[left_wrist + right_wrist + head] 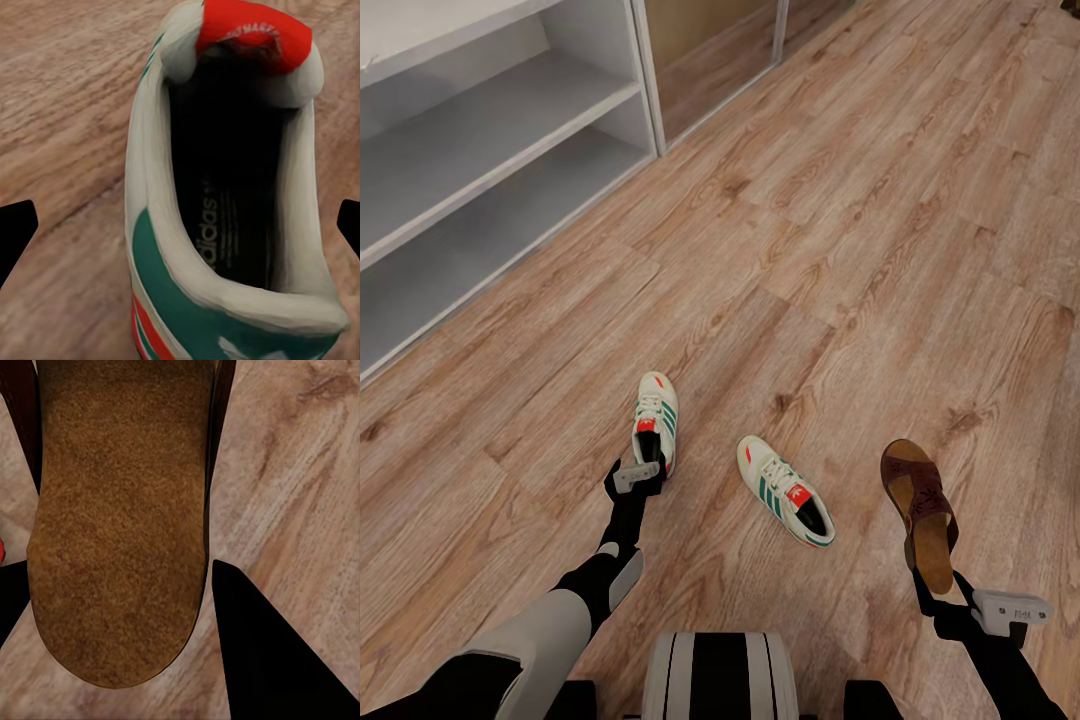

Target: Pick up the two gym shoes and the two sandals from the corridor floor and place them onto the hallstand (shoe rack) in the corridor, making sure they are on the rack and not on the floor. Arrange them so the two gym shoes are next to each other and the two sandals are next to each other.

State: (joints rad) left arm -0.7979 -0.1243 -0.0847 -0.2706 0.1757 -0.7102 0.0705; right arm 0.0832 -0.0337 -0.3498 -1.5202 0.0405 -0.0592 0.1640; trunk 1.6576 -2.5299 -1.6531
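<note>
On the corridor floor [880, 200], your left gripper [180, 229] straddles one gym shoe [656, 420], fingers spread for pinching; your right gripper [112, 592] grips a sandal [920, 515] by its heel.

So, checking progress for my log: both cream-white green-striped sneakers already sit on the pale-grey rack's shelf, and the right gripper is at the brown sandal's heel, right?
Not quite. The head view shows both cream-white green-striped sneakers on the wood floor, not the pale-grey rack. The right gripper is at the brown sandal's heel.
</note>
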